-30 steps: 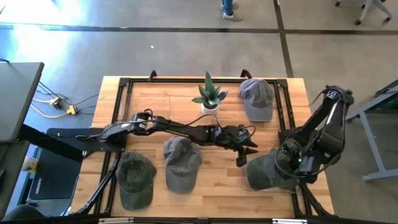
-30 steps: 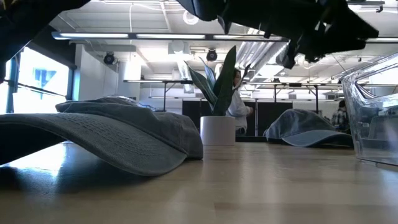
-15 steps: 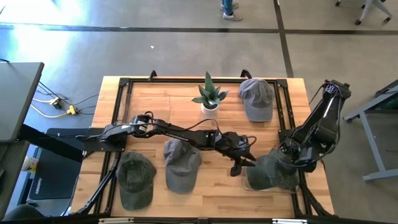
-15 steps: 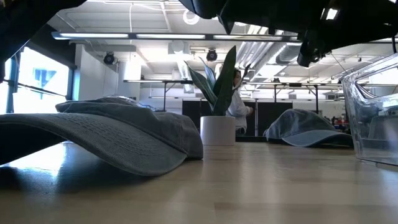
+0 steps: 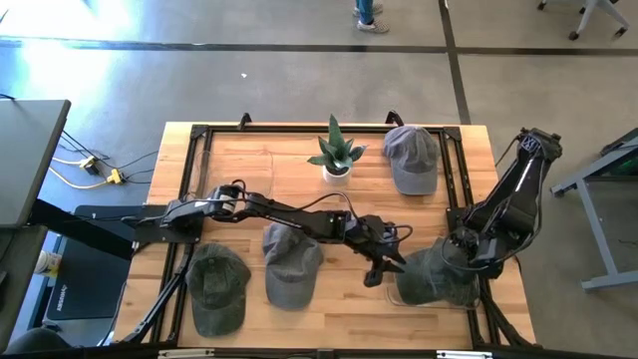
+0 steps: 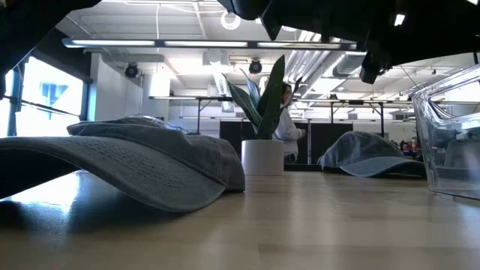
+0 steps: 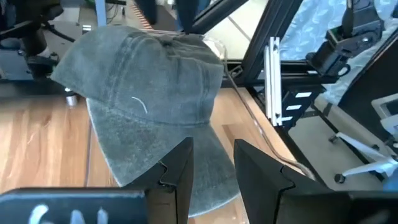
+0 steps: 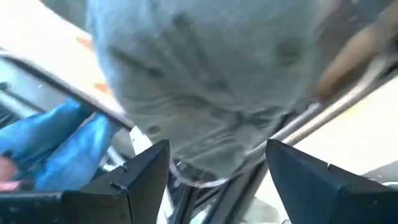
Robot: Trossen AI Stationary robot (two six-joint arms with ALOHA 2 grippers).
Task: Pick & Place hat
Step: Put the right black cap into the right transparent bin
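Four hats on table (image 5: 349, 299); one hat (image 5: 436, 275) in clear bin (image 5: 399, 292) at right front corner. Right gripper (image 5: 461, 261) spread wide above it, apparently released. Left gripper (image 5: 377, 271) just beside bin, narrowly parted, empty.
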